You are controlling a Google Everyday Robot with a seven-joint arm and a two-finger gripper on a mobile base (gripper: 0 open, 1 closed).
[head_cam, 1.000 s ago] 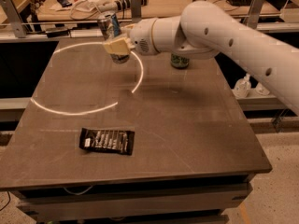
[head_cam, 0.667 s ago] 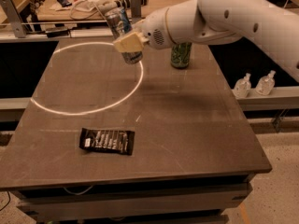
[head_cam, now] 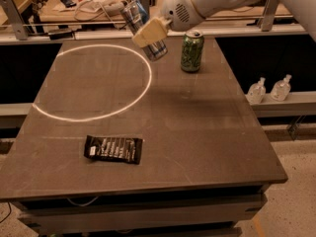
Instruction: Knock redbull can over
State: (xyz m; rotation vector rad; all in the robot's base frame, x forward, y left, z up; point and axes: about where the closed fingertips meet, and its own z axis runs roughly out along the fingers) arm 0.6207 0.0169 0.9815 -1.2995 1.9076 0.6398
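Across the far side of the dark table (head_cam: 207, 132), toward 12 o'clock, the white arm (head_cam: 207, 1) reaches in from 2 o'clock. Its gripper (head_cam: 148, 32) holds the redbull can (head_cam: 157, 50). A ring of white light (head_cam: 149, 78) lies on the tabletop at 10 o'clock. The redbull can is at that ring's far right rim, tilted, with its top leaning off toward 11 o'clock and its base well above the surface. The green can (head_cam: 192, 51) stands upright just beside it at its 3 o'clock, apart from both can and gripper.

By my reading the tipping itself is in hand: the can is well off vertical but not lying down. The next move calls for carrying its top farther over toward 10 or 11 o'clock, away from the green can, then freeing it so it rests on its side. A sweep toward 3 o'clock would risk the wrong can.

The gripper is clamped on the can, though its beige tip covers the can's middle and the far side is hidden. The base is clear of the table. The arm is cut off at the top right edge.

A black snack packet (head_cam: 113, 148) lies at 7 o'clock, its print unreadable. Two small bottles (head_cam: 256, 90) stand on a ledge (head_cam: 296, 103) off the table at 3 o'clock.
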